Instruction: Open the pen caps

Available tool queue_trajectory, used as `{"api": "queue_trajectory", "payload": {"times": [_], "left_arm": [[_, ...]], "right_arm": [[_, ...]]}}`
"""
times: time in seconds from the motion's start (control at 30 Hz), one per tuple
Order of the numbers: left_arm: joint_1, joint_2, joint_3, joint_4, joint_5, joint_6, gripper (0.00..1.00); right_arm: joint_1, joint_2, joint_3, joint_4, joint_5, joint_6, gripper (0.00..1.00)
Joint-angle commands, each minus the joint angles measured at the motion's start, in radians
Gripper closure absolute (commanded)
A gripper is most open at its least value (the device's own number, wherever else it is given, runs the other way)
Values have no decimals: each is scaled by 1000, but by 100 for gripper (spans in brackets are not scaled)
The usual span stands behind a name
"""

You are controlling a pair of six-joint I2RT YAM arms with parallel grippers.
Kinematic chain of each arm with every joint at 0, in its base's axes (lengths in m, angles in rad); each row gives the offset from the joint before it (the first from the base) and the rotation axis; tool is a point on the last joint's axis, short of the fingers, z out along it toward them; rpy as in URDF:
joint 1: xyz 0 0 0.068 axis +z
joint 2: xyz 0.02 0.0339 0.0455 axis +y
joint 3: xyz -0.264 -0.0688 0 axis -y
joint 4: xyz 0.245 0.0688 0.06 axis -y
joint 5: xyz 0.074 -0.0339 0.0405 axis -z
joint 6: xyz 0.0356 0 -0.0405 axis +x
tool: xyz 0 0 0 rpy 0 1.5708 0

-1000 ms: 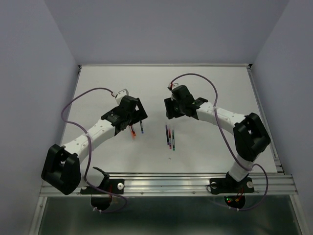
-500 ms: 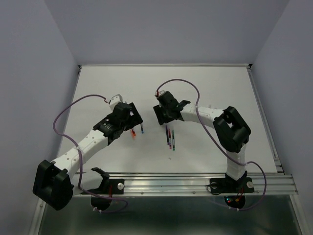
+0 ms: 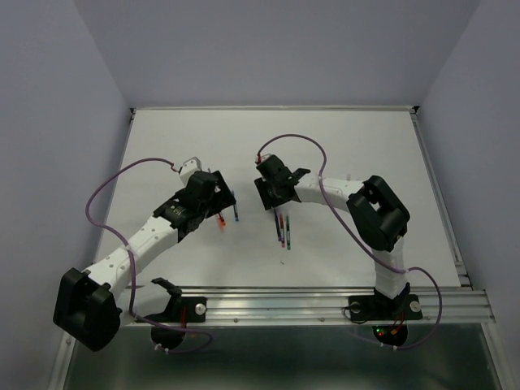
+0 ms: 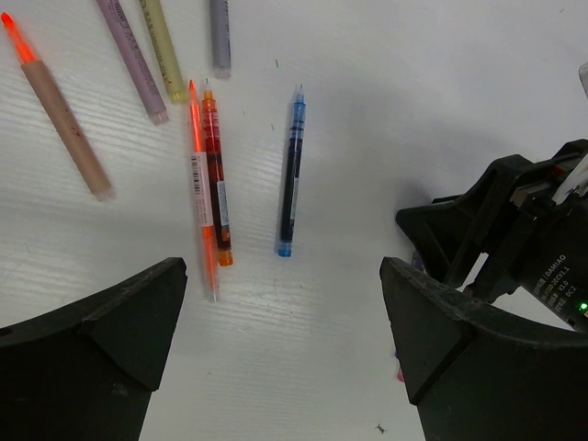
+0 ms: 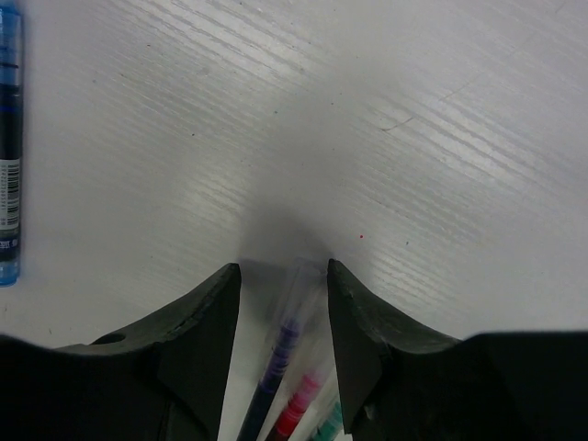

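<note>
In the right wrist view my right gripper point(image 5: 283, 271) is low over the table, open narrowly, its jaws on either side of the clear pen cap point(image 5: 301, 287) of a purple pen point(image 5: 276, 367). A gap shows on the cap's left. A red pen point(image 5: 299, 409) and a green pen point(image 5: 331, 421) lie against it. In the top view that gripper point(image 3: 272, 195) sits at the far end of this pen group point(image 3: 281, 229). My left gripper point(image 4: 283, 276) is wide open and holds nothing, just short of an orange pen point(image 4: 213, 179) and a blue pen point(image 4: 291, 175).
Pale pinkish point(image 4: 64, 115), lilac point(image 4: 133, 60), yellow point(image 4: 163, 50) and grey point(image 4: 219, 37) tubes lie beyond the orange pen. The right gripper's black body point(image 4: 514, 230) stands close on the left gripper's right. A blue pen point(image 5: 9, 147) lies left of the right jaws.
My right gripper has moved left and down onto the far end of the middle pen group, and its jaws have narrowed. The left arm has swung slightly left.
</note>
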Motion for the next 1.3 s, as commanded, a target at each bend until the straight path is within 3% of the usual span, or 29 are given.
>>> {"api": "queue_trajectory", "payload": {"times": [0.0, 0.47, 0.7, 0.87, 1.2, 1.27], "left_arm": [[3, -25, 6, -15, -38, -4, 1], [3, -32, 29, -37, -49, -8, 1], [3, -29, 32, -20, -32, -1, 1], [3, -22, 14, 15, 6, 41, 1], [-2, -127, -133, 387, 455, 174, 1], [-8, -131, -152, 417, 474, 181, 1]], "right_arm": [[16, 7, 20, 1, 21, 33, 53], [35, 7, -29, -39, 52, 189, 69], [35, -2, -46, -41, 55, 254, 91], [35, -43, 14, -19, 77, 260, 97], [16, -141, 146, 61, 58, 284, 99], [4, -170, 127, 119, 41, 306, 99]]}}
